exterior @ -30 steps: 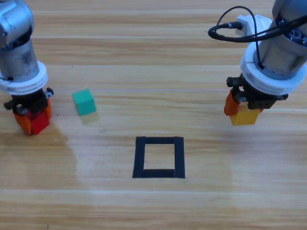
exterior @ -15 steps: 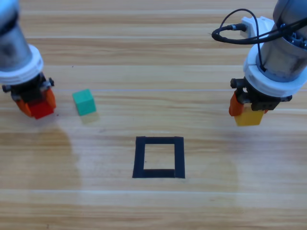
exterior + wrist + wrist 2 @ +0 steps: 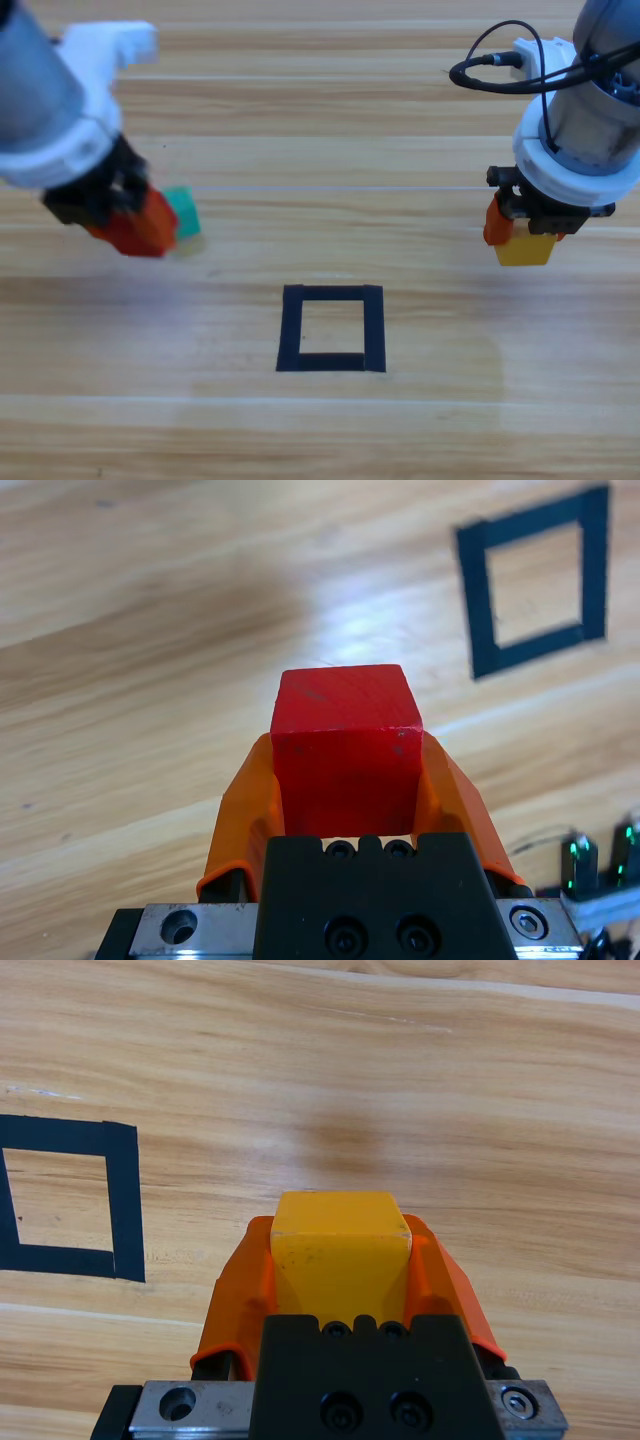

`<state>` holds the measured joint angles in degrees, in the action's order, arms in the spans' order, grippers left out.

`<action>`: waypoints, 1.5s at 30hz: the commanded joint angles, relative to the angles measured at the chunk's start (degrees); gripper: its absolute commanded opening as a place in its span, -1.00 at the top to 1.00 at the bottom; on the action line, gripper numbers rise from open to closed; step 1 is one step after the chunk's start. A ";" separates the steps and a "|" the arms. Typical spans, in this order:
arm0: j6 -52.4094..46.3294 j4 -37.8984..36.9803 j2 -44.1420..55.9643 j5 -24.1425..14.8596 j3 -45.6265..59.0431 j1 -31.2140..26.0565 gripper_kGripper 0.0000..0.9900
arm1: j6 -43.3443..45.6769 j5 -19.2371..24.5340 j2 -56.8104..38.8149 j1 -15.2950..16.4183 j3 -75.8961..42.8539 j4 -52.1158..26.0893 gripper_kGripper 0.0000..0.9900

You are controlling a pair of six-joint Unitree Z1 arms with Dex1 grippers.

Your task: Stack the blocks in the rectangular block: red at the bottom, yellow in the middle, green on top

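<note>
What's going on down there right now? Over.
Left pincer shut on small red cube. Right pincer shut on small yellow cube. Black tape rectangle unfilled; teal-green cube on table.

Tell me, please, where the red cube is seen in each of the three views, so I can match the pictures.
High view: the red cube is at the left, held in the left gripper, beside the green cube.
Left wrist view: low in the centre, between the orange jaws.
Right wrist view: not in it.
Shared landmark: the black tape rectangle, at upper right in the left wrist view and at the left edge in the right wrist view.
</note>
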<state>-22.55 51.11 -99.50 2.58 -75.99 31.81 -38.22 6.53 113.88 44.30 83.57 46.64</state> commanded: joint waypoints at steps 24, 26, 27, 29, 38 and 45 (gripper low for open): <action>-26.14 3.74 -24.25 -4.86 -19.46 16.18 0.95 | -0.10 -0.38 -0.50 1.22 -0.60 0.29 0.97; -28.60 4.18 -24.43 -5.04 -19.11 16.35 0.95 | -0.01 -0.38 -0.50 1.13 -0.60 0.29 0.97; -28.95 4.18 -24.52 -5.04 -19.19 16.53 0.95 | -0.01 -0.38 -0.41 1.22 -0.60 0.29 0.97; -30.01 4.18 -24.69 -4.95 -19.28 16.79 0.95 | -0.01 -0.38 -0.33 1.22 -0.51 0.29 0.97; -30.54 6.11 -28.30 -3.98 -21.83 18.38 0.95 | -0.01 -0.38 -0.06 1.13 -0.43 0.29 0.97; -30.27 6.20 -29.70 -3.98 -22.62 19.43 0.95 | -0.01 -0.38 -0.06 1.22 -0.43 0.29 0.97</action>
<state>-52.91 56.68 -126.06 -1.68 -98.17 49.04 -38.22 6.46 113.88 44.31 83.57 46.64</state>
